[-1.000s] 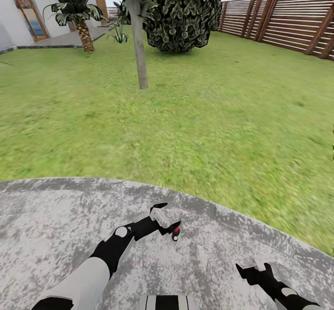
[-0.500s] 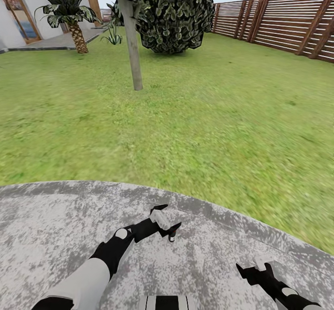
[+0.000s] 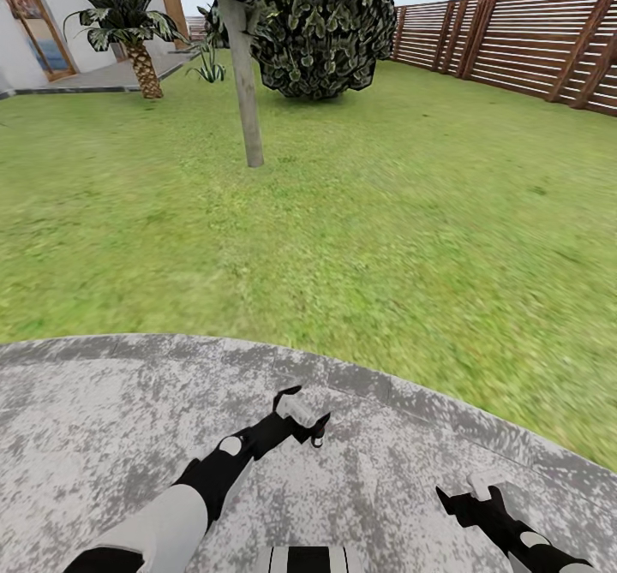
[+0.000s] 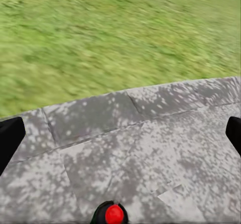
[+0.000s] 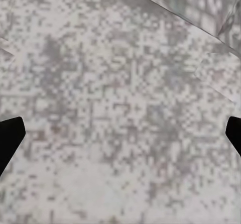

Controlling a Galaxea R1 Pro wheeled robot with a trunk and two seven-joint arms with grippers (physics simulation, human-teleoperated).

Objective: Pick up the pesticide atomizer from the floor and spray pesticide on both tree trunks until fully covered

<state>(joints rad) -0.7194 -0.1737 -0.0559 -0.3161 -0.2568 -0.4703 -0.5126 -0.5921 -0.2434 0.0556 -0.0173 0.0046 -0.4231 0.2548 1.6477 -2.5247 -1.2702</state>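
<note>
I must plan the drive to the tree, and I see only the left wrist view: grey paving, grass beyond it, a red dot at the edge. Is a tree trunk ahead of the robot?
Observer: Yes. In the head view, one bare tree trunk stands on the lawn ahead, toward the robot's left.
Operator: What is behind it?
Observer: A big dark-leaved shrub, just right of the trunk.
Operator: Is the right tool free?
Observer: It looks free. The right tool hangs over the paving, its fingers apart with nothing between them.
</note>
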